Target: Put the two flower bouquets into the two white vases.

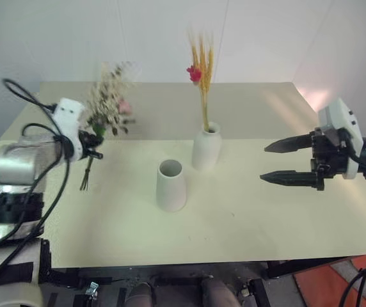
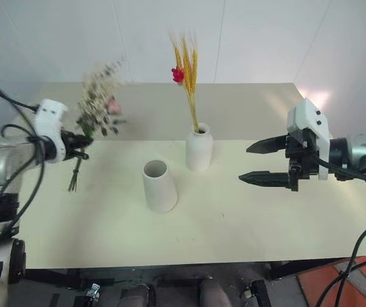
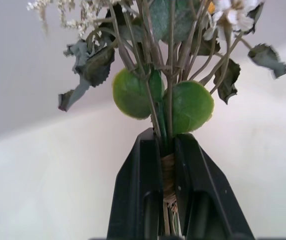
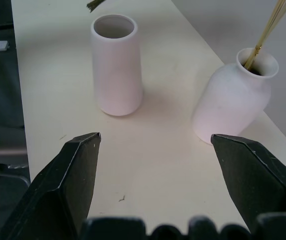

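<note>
On your left, the left gripper (image 1: 93, 148) had its jaws clamped on the bound stems of the bushy bouquet (image 1: 109, 102), held clear above the worktop (image 1: 247, 217) with the blooms up and the stem ends hanging below, a fit attitude for lowering into a vase. Toward the middle stood the wide-mouthed vase (image 1: 171, 185), empty and upright, likely its destination. Just behind and to its right, the narrow-necked vase (image 1: 206, 148) already carried the wheat stalks with the red flower (image 1: 201, 70), so you had half the job done. On your right, the right gripper (image 1: 286, 162) hung with jaws apart, holding nothing, well clear of both vases.
</note>
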Controlling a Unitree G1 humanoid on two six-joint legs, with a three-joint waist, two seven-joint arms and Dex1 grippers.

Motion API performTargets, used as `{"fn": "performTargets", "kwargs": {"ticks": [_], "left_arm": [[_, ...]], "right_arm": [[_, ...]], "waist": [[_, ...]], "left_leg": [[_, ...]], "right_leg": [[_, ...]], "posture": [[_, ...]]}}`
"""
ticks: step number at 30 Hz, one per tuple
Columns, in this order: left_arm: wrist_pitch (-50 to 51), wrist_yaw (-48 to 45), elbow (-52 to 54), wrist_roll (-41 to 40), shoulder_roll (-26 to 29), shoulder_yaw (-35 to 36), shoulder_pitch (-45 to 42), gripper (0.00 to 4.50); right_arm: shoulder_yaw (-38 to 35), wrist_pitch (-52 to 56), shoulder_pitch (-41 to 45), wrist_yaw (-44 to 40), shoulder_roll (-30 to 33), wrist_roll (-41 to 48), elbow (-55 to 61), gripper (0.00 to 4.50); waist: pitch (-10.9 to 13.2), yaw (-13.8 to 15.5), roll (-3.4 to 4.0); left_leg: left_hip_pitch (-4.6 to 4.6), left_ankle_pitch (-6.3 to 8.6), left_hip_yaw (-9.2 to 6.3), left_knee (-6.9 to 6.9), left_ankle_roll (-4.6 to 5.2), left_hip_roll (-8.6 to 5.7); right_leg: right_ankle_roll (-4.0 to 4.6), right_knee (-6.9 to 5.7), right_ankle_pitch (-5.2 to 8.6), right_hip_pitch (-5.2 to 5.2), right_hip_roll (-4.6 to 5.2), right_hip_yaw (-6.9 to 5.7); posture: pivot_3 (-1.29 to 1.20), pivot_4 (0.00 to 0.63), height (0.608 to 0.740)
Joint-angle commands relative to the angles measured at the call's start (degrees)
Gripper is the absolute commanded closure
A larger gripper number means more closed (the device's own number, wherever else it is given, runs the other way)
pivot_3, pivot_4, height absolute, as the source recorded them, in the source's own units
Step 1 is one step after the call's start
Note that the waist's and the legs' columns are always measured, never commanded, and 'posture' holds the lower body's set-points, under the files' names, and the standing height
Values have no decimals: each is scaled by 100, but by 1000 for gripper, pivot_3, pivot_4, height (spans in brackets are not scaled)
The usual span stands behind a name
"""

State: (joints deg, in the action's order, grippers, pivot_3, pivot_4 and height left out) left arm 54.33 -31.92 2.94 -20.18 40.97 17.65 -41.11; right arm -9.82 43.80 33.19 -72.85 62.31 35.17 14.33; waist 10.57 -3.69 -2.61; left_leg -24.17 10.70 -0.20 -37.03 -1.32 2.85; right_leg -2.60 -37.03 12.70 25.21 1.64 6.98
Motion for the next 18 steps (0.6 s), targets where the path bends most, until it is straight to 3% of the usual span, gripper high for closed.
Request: {"fn": "performTargets", "kwargs": {"ticks": [1,5,8,18], "left_arm": [[-460,-99,908,-1301,-441,1314,-266,4416],[-450,-437,900,-2606,-667,1906,-548,4416],[-544,-571,870,-3127,-783,1867,-645,4416],[-1081,-1284,351,-3308,-1600,302,-1164,4416]], "right_arm": [[-178,-151,41,70,-43,122,23,315],[-229,-193,-12,40,-97,167,0,315],[-267,-231,-39,75,-93,134,-55,315],[-547,-46,-256,462,-85,382,266,315]], "waist": [[0,35,0],[0,96,0],[-1,119,0],[-1,132,0]], "left_leg": [[0,0,0,-5,0,0],[1,0,0,-16,0,0],[10,0,0,-16,0,0],[6,0,0,-23,0,-1]], "right_leg": [[2,0,-2,-2,0,-1],[-36,-1,16,-7,0,-4],[-38,0,17,-18,0,-4],[-30,2,11,-21,-1,-4]], "posture": [[0,150,740],[0,150,740],[0,150,740],[0,150,740]]}}
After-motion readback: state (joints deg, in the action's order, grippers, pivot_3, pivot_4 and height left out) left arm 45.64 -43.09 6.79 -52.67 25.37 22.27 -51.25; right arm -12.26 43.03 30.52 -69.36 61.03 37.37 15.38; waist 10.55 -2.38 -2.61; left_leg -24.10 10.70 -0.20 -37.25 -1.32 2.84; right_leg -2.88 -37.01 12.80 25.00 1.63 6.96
